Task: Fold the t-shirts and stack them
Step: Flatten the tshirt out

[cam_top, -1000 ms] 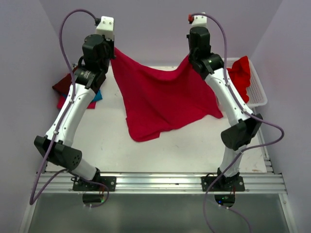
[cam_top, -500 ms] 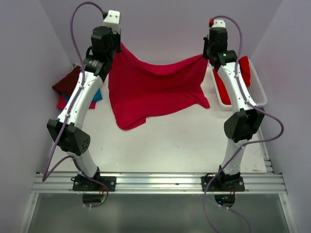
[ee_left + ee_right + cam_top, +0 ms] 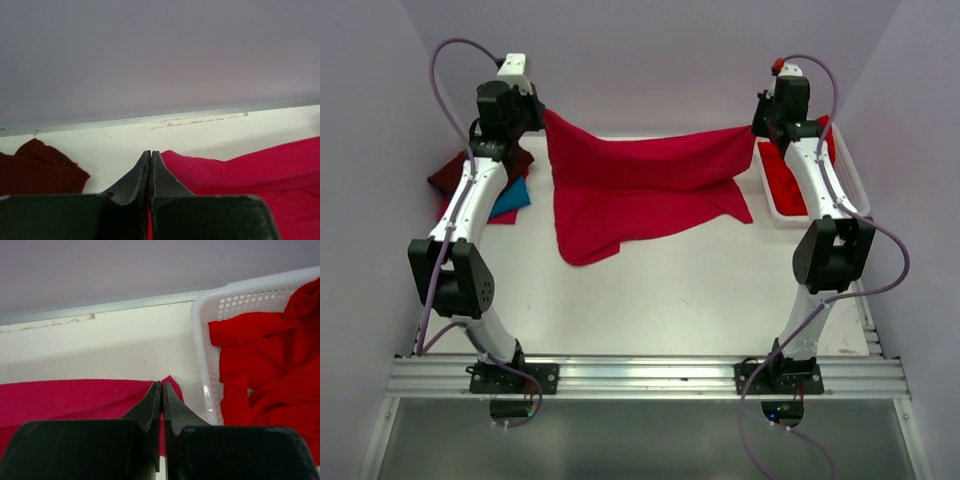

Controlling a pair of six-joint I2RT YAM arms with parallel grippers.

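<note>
A crimson-pink t-shirt (image 3: 640,185) hangs stretched between my two grippers over the back of the table, its lower part draped on the tabletop. My left gripper (image 3: 542,112) is shut on its left top corner, and my right gripper (image 3: 756,128) is shut on its right top corner. In the left wrist view the black fingers (image 3: 150,165) press together with crimson cloth (image 3: 240,170) to their right. In the right wrist view the shut fingers (image 3: 161,400) pinch the cloth's corner (image 3: 75,397). A bright red t-shirt (image 3: 265,360) lies bunched in the white basket (image 3: 855,195).
At the far left lies a pile of shirts: dark maroon (image 3: 448,172) on top, teal blue (image 3: 512,195) and pink-red beneath. The maroon one (image 3: 35,167) also shows in the left wrist view. The white lattice basket stands at the right edge. Purple walls enclose the table.
Both arms have come down and moved apart, pulling the crimson-pink t-shirt wider and flatter. The top edge now runs nearly taut; the lower part has dragged toward the back.
</note>
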